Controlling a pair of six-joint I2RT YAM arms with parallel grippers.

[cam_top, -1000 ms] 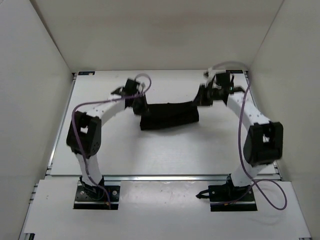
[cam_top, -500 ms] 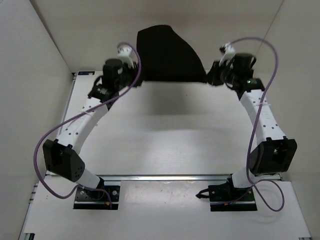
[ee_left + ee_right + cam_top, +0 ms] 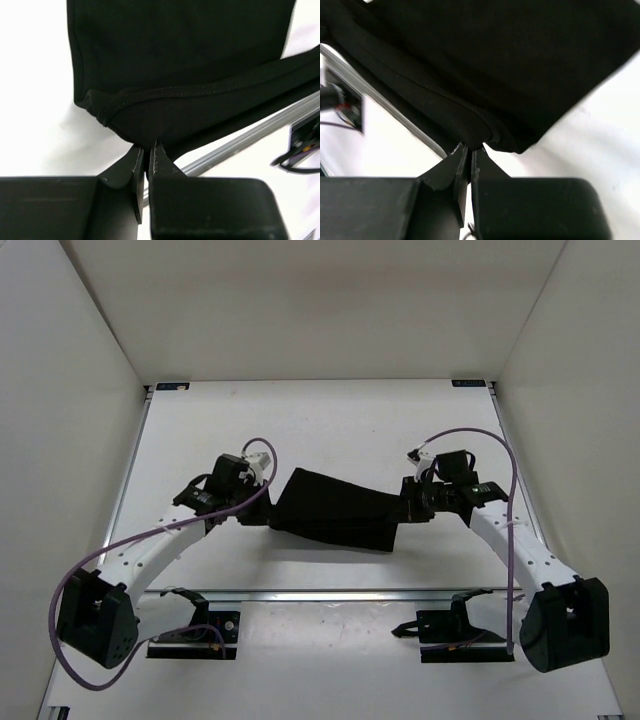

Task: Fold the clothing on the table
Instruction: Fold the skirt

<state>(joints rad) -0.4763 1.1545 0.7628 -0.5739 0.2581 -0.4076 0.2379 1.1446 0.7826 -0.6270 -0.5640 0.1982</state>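
The plain black soft fabric garment (image 3: 340,512) spans mid-frame over the white table (image 3: 330,420), long axis left to right; left jaws pinch its left end, right jaws its right, both nearly closed.

A plain white back wall (image 3: 320,310) rises behind the far edge of the table (image 3: 330,430); a white left wall (image 3: 50,440) and a white right wall (image 3: 590,420) slant in along its sides; a small metal bracket (image 3: 172,386) sits at the far left corner and another (image 3: 472,383) at the far right; nearer the camera lies a flat white ledge (image 3: 330,660); on it rest two black mounting plates, one on the left (image 3: 228,632), one on the right (image 3: 495,648).
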